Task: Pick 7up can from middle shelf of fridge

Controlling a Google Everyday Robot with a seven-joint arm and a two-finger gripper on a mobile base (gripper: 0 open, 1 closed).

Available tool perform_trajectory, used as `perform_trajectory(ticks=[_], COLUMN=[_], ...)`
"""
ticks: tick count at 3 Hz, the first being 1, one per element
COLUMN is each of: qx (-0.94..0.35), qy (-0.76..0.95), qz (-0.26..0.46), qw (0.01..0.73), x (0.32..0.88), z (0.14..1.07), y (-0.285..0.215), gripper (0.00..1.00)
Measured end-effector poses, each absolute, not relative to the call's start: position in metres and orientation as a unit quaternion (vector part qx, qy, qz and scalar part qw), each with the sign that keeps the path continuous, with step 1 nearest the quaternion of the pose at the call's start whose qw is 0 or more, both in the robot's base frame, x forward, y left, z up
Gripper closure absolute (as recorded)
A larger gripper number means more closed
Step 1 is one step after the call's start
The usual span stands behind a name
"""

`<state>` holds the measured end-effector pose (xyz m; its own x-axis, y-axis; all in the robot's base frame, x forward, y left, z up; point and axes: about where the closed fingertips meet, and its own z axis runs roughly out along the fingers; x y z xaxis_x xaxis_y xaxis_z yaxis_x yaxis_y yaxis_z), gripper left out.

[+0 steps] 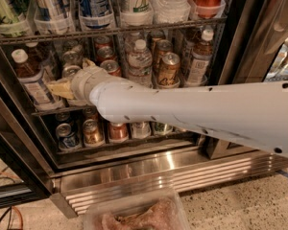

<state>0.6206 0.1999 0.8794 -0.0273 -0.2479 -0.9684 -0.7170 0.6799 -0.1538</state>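
Note:
The fridge (240, 37) stands open in front of me, with wire racks full of drinks. The 7up can (70, 72) stands at the left of the middle shelf (47, 111); only its silver top and upper edge show. My gripper (61, 88) is at the end of the long white arm that crosses the view from the right. It sits right at the 7up can, low on its front, and hides the can's body. A red Coca-Cola can (110, 67) stands just right of the wrist.
A tea bottle (31, 78) stands left of the gripper. A water bottle (140, 61) and a gold-brown can (169, 68) stand to its right. Tall cans fill the rack above (110, 31), small cans (92, 131) the shelf below. A steel grille (158, 176) and a plastic tub (134, 214) lie below.

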Motion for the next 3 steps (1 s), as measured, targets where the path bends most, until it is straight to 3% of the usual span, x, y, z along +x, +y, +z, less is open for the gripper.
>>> perform_trajectory(ticks=[3], qx=[-0.335], qy=[0.715], qz=[0.227], qw=[0.57], x=[0.619], z=[0.846], y=[0.205], gripper=[0.24])
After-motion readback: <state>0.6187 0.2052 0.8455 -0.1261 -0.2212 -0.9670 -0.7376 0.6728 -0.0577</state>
